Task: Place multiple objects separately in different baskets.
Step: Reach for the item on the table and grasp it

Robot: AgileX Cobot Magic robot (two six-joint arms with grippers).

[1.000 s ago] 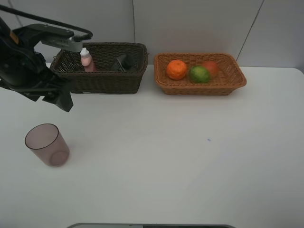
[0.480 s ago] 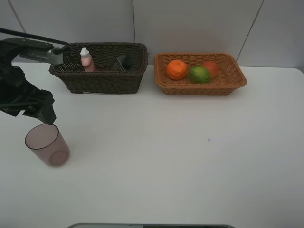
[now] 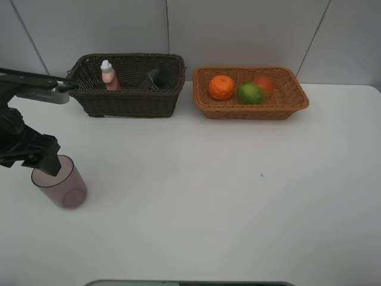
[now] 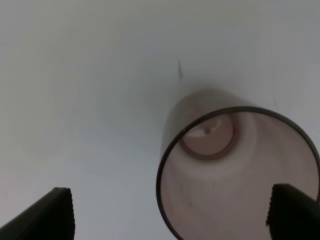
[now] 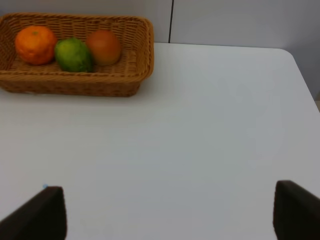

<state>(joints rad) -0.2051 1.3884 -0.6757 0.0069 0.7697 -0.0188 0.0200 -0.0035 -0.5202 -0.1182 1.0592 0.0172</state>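
Over the cup (image 3: 59, 182) now: left tool (image 3: 43, 162).

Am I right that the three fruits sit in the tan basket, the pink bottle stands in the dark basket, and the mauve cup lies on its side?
Not quite: the mauve cup stands upright on the table, as the exterior high view shows. The rest holds.

A plain white table (image 3: 238, 202) fills most of the high view, its surface matte and evenly lit, with soft shadows only. A tiny dark speck (image 3: 261, 175) sits just right of centre. Behind, from 10 to 2 o'clock, runs a pale grey panelled wall (image 3: 238, 30) with thin dark seams
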